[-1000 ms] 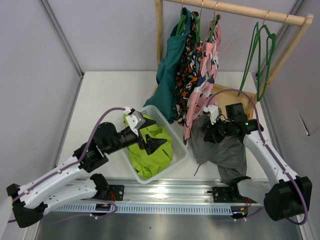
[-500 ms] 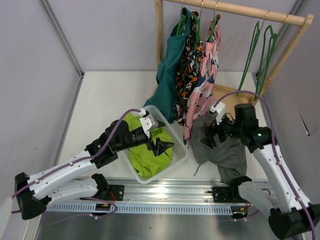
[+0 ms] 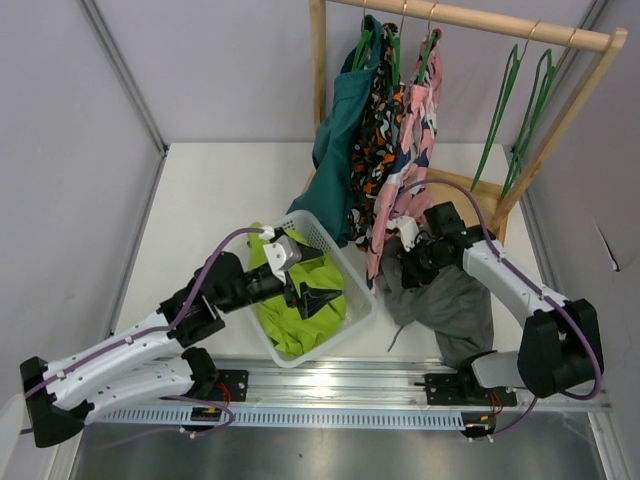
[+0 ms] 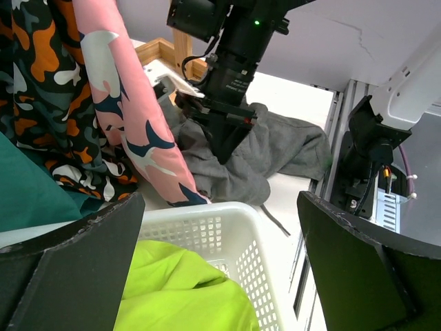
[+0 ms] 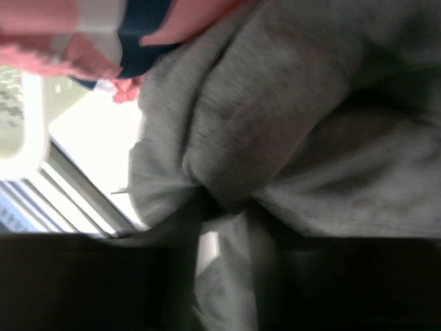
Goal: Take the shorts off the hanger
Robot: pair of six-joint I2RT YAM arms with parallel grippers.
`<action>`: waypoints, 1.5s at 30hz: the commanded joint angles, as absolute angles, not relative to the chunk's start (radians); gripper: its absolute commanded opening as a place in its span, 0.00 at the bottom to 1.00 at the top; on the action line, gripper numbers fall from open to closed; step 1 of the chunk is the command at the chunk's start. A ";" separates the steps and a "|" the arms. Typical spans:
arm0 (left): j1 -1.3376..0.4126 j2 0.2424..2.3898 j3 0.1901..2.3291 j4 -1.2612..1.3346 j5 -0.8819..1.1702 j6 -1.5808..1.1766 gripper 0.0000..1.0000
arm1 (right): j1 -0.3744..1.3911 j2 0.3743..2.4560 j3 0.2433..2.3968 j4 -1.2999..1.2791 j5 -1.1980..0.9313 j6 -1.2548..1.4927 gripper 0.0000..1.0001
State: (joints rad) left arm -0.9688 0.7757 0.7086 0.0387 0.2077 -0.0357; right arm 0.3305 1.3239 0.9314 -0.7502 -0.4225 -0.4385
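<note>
– Shorts check: the grey shorts (image 3: 450,305) are lying crumpled on the bench (image 3: 220,200), just beside the white basket (image 3: 362,292) and under the hem of the pink patterned garment (image 3: 405,170) that hangs from the rail (image 3: 480,22). No hanger on them that I can see, so my guess is this step is picking them up for the basket. The right hand (image 3: 412,268) is nosed down into the end of the cloth nearest the basket. Is it actually gripping?

– Honestly can't tell. Its wrist cam is blurry. A grey fold runs down between the two dark fingers, but whether they're pinched on it or only part-way closed, no idea. The left hand (image 3: 318,288) is easy though: spread wide, holding nothing, hanging over the lime green clothes (image 3: 300,325) in the basket.

– So how would you do it well?

– Get a thick fold between the fingers, not a single layer, or I'd expect it to slip on the lift. Go straight up first so the trailing leg clears the basket rim and doesn't drag the pink hem along. It's limp cloth and will drape, so lift high before crossing over. I'd also move the left hand off the basket so there's room for the drop.
</note>
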 commanded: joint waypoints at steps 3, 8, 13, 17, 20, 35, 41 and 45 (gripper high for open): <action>-0.985 0.772 0.706 0.048 0.195 -0.060 0.99 | 0.321 1.312 1.043 -0.837 -0.599 -0.546 0.00; -0.996 0.808 0.713 0.107 0.228 -0.006 0.99 | 0.238 1.016 1.158 -1.052 -0.872 -0.828 0.00; -0.997 0.975 0.805 0.242 0.366 0.046 0.99 | 0.297 0.871 1.236 -0.990 -0.914 -0.679 0.00; -1.022 1.170 1.031 0.285 0.465 0.087 0.99 | 0.333 0.882 1.366 -0.876 -0.976 -0.542 0.00; -1.043 1.294 1.148 0.291 0.541 0.101 0.99 | 0.334 0.906 1.436 -0.795 -0.991 -0.457 0.00; -1.089 1.271 1.288 0.068 0.519 0.138 0.00 | 0.301 0.908 1.574 -0.629 -0.830 -0.345 0.23; -1.089 1.167 1.474 -0.198 0.281 0.245 0.00 | 0.265 0.847 1.557 -0.569 -0.530 -0.304 1.00; -1.088 1.074 1.534 -0.319 0.138 0.342 0.00 | 0.247 0.816 1.519 -0.574 -0.411 -0.311 0.99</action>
State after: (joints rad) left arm -1.0843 1.1805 1.4342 -0.2554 0.2859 0.2325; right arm 0.2584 0.8375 1.5219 -0.6388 -0.5648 -0.3225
